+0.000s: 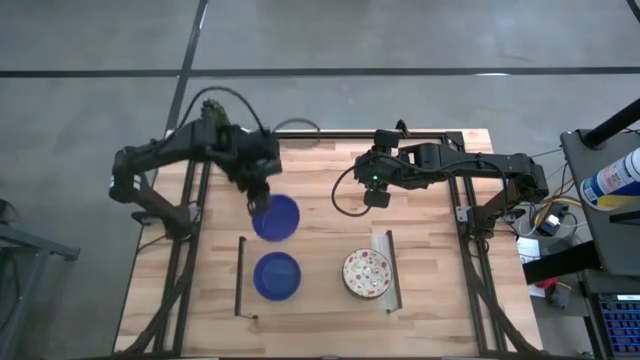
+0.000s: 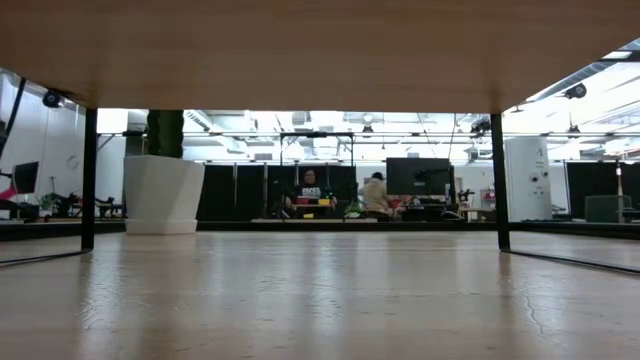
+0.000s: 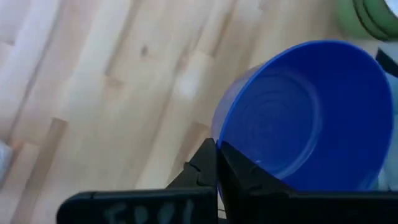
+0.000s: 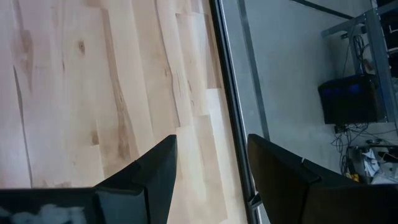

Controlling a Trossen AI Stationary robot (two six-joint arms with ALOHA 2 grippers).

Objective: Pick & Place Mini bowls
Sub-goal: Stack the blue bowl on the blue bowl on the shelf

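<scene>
In the high view a glossy blue mini bowl (image 1: 277,218) hangs over the wooden table (image 1: 430,300) at centre left, with my left gripper (image 1: 259,203) shut on its rim. A second blue bowl (image 1: 277,275) sits on its base just nearer the front edge. A white bowl with reddish speckles (image 1: 367,273) rests to the right of that one. My right gripper (image 1: 376,197) hovers open over the table's middle, with nothing between its fingers (image 4: 155,168). My left gripper (image 3: 217,155) pinches the blue bowl's rim (image 3: 219,134) on the side nearest the wrist, one finger inside the bowl and one outside. The fingers slant down from above. The bowl (image 3: 305,112) hangs tilted and clear of the table, its hollow facing the camera.
Two dark upright bars (image 1: 240,277) (image 1: 391,268) flank the bowls near the front. A white pot with a green plant (image 2: 162,190) shows in the low view, with people far behind in the room. The table's metal edge (image 4: 230,93) runs beside my right gripper.
</scene>
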